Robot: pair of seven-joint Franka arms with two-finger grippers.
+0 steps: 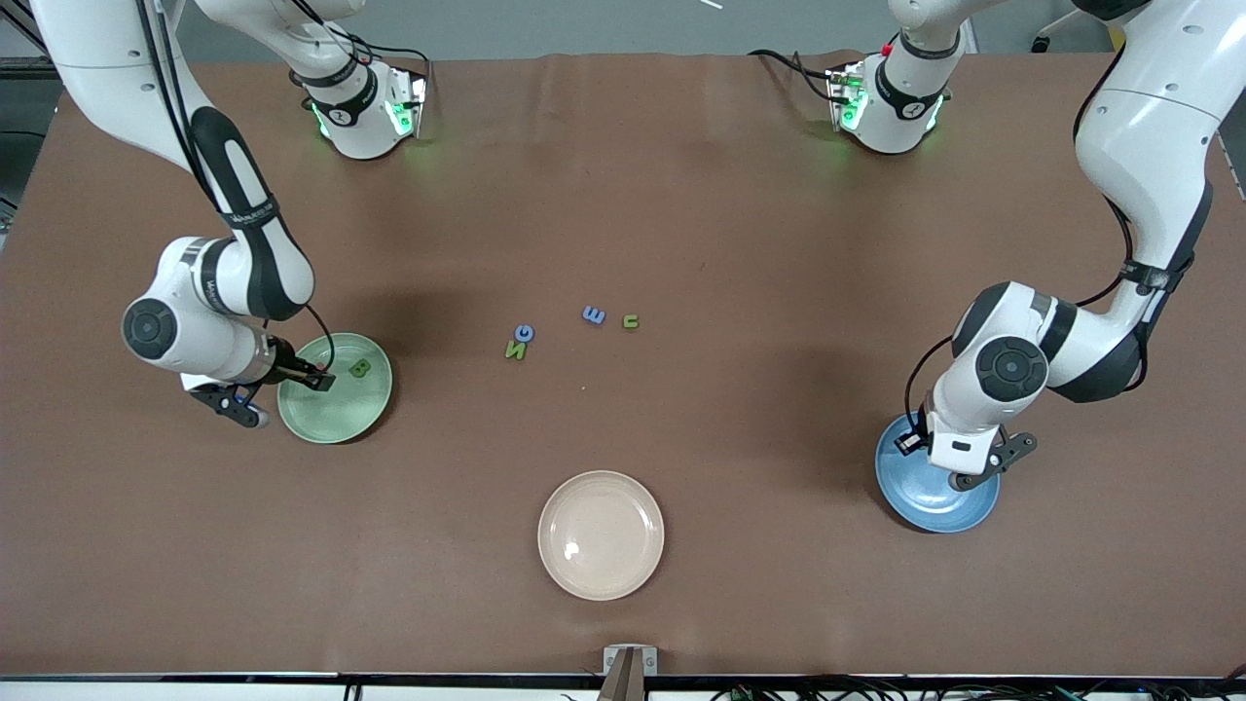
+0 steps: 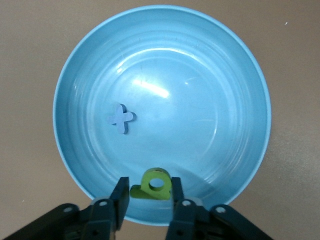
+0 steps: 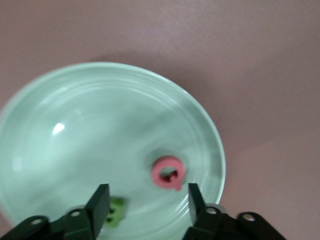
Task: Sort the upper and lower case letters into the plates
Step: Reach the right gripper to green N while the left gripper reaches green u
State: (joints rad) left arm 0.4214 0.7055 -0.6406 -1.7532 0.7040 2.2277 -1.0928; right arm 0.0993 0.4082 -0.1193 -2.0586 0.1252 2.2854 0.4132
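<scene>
Spread fingers (image 3: pixel 100 202) over mint plate (image 3: pixel 75 100) holding pink letter (image 3: pixel 168 173), green letter (image 3: pixel 115 212).

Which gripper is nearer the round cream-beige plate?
Roughly equal. The left gripper hangs over the blue plate, the right gripper over the mint green plate; the cream-beige plate lies between.

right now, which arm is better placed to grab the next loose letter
Probably right. The right gripper hangs open and empty over the mint plate, and the green N lies toward the right arm's end.
</scene>
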